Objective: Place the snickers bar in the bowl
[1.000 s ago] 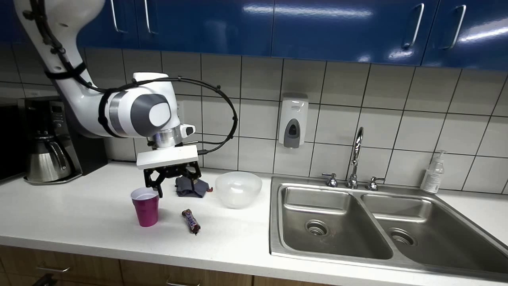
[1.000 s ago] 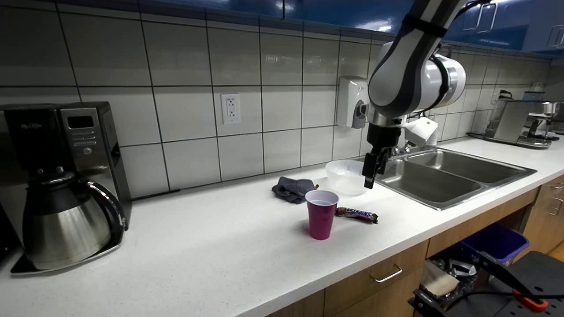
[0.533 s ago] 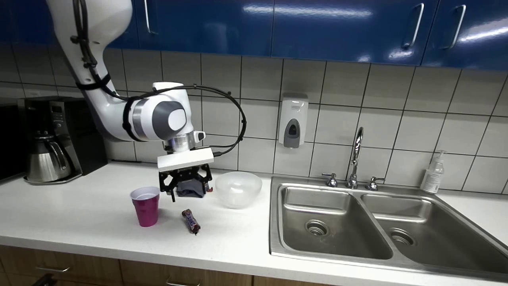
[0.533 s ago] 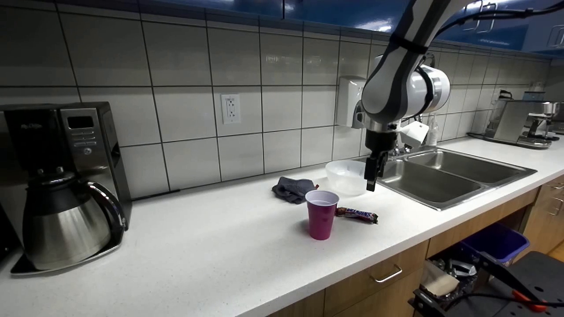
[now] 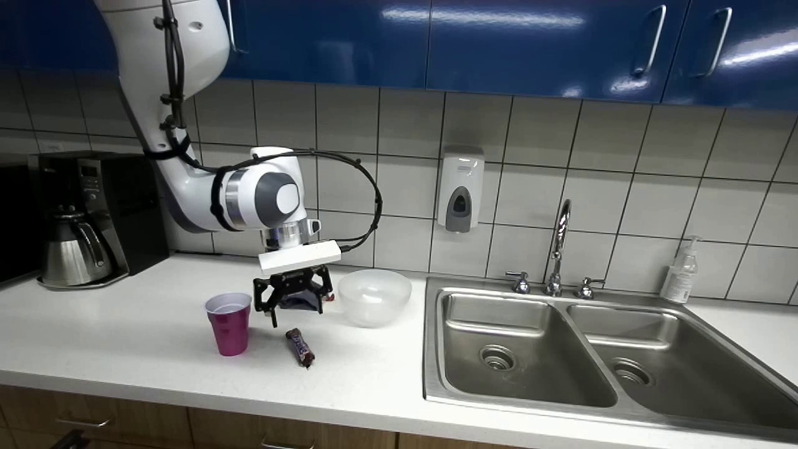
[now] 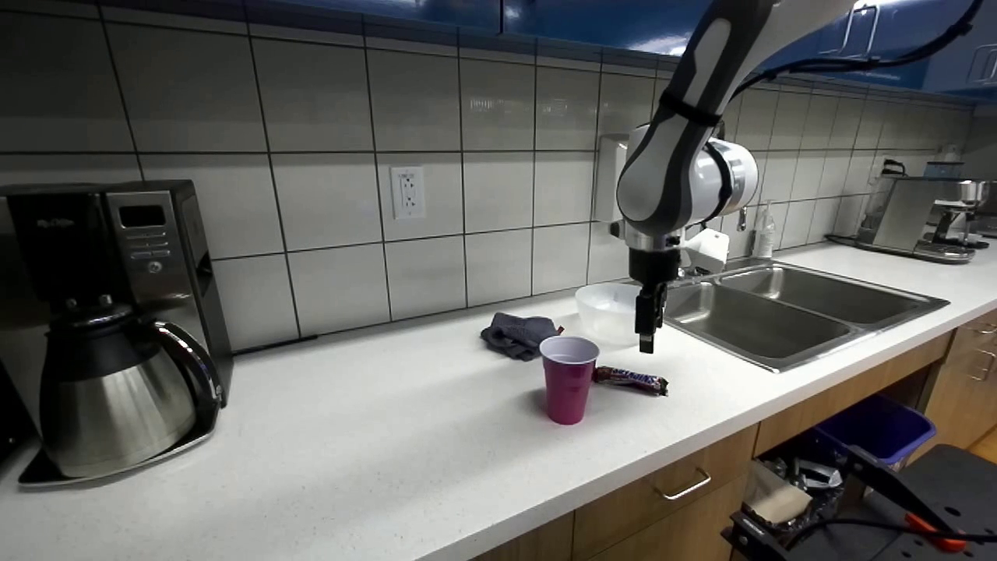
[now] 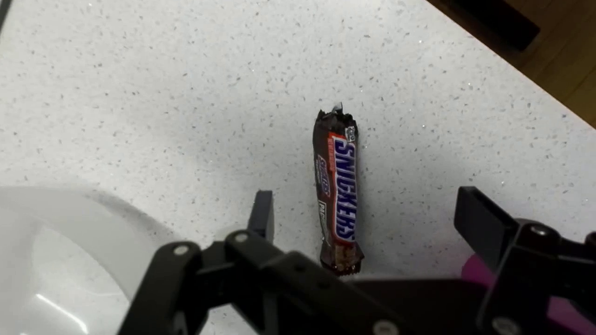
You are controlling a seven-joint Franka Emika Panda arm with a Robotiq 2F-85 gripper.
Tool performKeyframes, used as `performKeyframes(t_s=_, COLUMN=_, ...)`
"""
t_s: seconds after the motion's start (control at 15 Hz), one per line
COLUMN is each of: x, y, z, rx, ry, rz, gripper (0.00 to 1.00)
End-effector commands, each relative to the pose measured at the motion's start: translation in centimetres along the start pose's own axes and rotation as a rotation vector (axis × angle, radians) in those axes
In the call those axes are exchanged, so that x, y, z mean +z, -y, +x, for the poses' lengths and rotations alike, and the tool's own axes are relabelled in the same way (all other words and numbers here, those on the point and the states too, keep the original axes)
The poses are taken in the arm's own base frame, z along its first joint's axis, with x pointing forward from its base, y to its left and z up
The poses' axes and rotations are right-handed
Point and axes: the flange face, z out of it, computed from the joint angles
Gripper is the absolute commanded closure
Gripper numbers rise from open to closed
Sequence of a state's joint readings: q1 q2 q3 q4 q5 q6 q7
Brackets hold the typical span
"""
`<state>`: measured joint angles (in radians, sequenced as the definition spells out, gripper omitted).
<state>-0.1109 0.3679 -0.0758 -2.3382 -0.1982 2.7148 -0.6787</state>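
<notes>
A kitchen: a double-basin steel sink point(image 5: 592, 349) with chrome faucet point(image 5: 560, 240) is set into the white desk point(image 5: 124, 340), tiled backsplash point(image 5: 536, 137) behind, blue wall cabinets point(image 5: 523, 56) above. In an exterior view a coffee maker point(image 6: 152, 249) and an espresso machine point(image 6: 907, 210) stand on that desk.

The snickers bar point(image 7: 339, 195) is dark brown, lettered blue on white. The cup point(image 6: 568, 386) is magenta, white inside. Grey flecks dot the white counter point(image 7: 139, 102).

SNICKERS stands in big blue letters on the candy bar point(image 7: 337, 193), with smaller print beside them, while in an exterior view the lettering on the coffee maker point(image 6: 158, 287) at left is too blurred to read.
</notes>
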Motion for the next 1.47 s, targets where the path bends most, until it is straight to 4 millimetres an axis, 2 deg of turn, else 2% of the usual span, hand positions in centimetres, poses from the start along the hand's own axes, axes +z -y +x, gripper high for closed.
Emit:
performKeyframes(t_s=0.0, x=1.0, y=-0.7, z=1.3, rx=-0.063, ry=0.045, rz=0.030, gripper=0.00)
performKeyframes(t_s=0.73, x=4.9, y=-1.9, z=3.0, rx=-0.105, ry=0.167, rz=0.064, gripper=0.00)
performKeyframes(t_s=1.4, x=7.7, y=-1.4, z=4.8, rx=-0.135, ry=0.228, rz=0.052, gripper=0.00)
